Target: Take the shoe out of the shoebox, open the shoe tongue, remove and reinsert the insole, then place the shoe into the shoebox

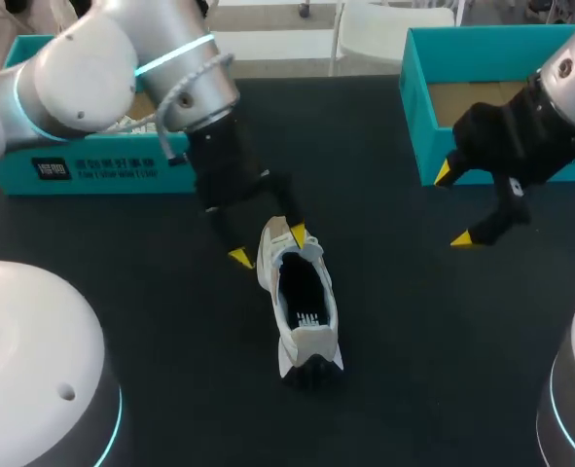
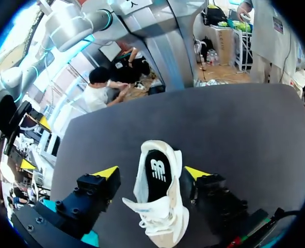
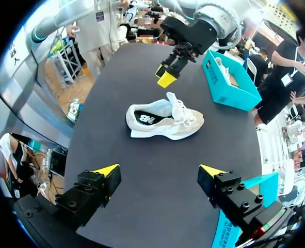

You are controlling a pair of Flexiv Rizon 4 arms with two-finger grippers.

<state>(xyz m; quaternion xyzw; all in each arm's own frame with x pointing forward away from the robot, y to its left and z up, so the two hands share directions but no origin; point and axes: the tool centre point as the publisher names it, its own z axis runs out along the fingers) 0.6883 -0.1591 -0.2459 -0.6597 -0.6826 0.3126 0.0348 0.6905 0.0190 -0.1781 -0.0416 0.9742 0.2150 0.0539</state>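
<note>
Evidently the shoe (image 1: 302, 306) is already out of its box: it sits upright on the black table (image 1: 413, 370) in the middle of the head view, heel toward the bottom of the frame, laced end toward the top. The dark insole (image 1: 305, 297) shows inside the opening, so I judge the step in hand to be the tongue or insole work, though I cannot say which.

The left gripper (image 1: 268, 245) comes in from the upper left and hangs over the laced end. Its fingers are spread and straddle the shoe without clamping it. In the left wrist view the shoe (image 2: 157, 199) lies between the two yellow tips.

The right gripper (image 1: 457, 206) hovers at the right of the frame, spread wide and empty, just below the teal shoebox (image 1: 418, 126) in the upper right corner. A second teal box (image 1: 83, 170) stands at the upper left.

The next move probably calls for the left gripper to reach into the shoe opening and close at the insole while the right stays where it is.
</note>
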